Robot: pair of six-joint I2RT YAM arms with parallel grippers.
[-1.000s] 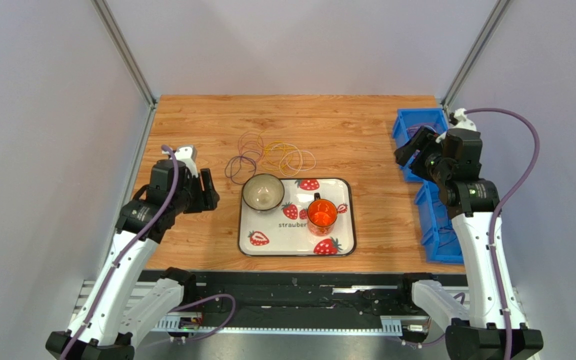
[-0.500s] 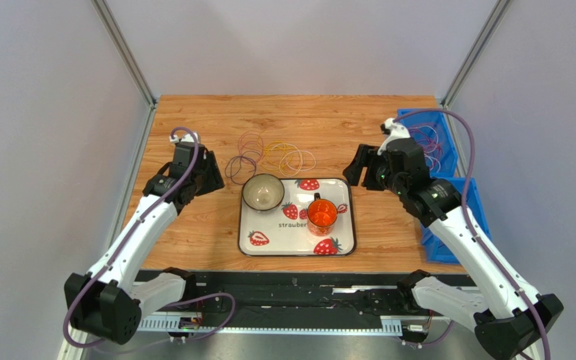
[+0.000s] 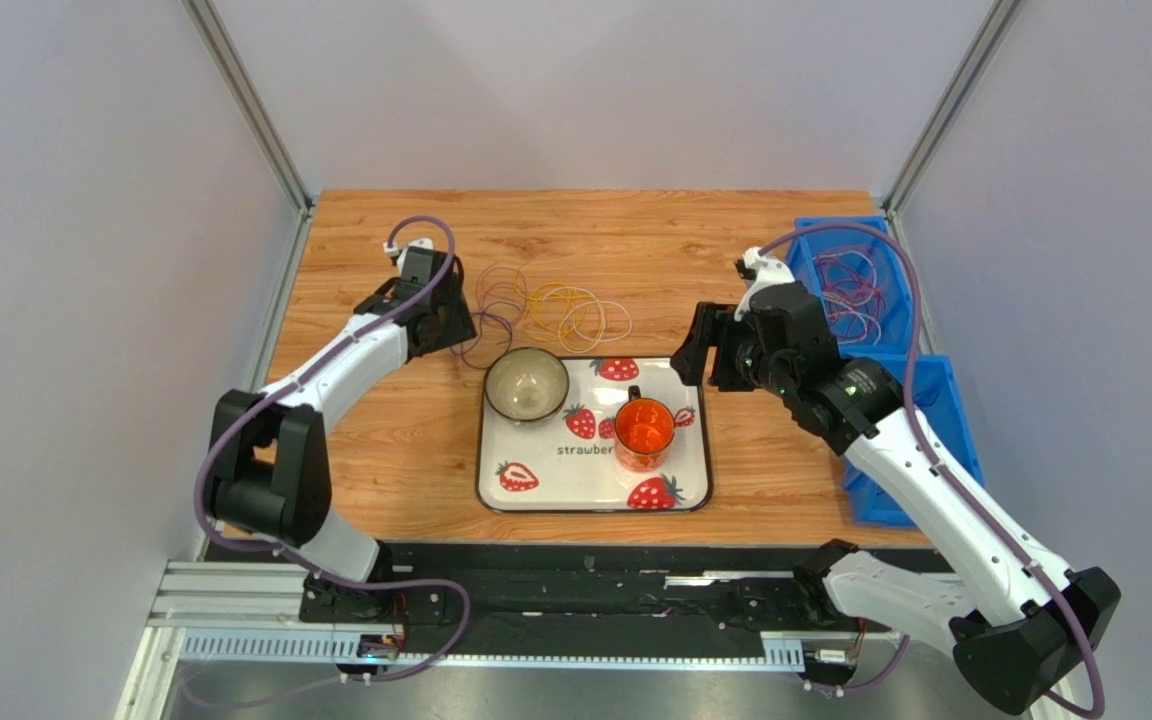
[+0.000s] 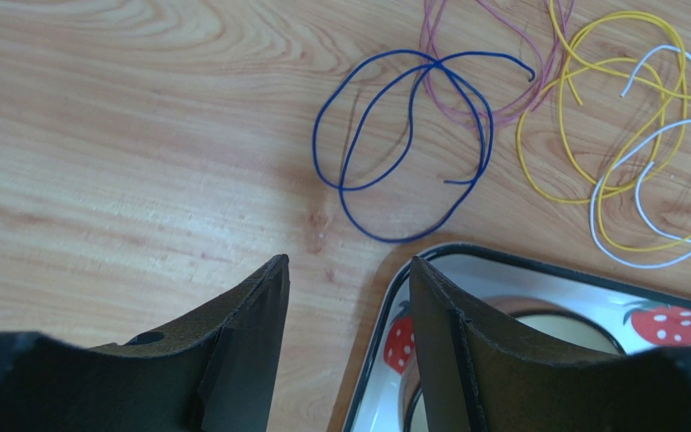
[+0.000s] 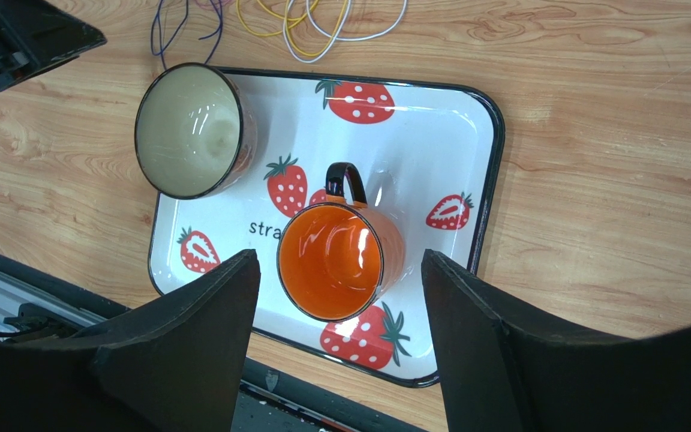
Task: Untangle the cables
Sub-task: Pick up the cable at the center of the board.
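Both arms have swung inward over the past second: the left gripper (image 4: 347, 270) from the 9 o'clock edge of the table (image 3: 387, 435) up to the tangle, the right gripper (image 5: 338, 261) off the blue bins (image 3: 950, 405) toward the strawberry tray (image 5: 421, 135). The cables (image 3: 552, 311), overlapping blue, pink, yellow and white loops, lie on bare wood at 12 o'clock of the tray, untouched. The left gripper hovers at their 8 o'clock, jaws partly apart and empty. The right gripper, jaws spread wide with nothing between them, hangs by the tray's 2 o'clock corner, its camera looking down on the orange mug (image 5: 322, 270) and cream bowl (image 5: 187, 130). More purple loops (image 3: 845, 285) sit in the far bin.
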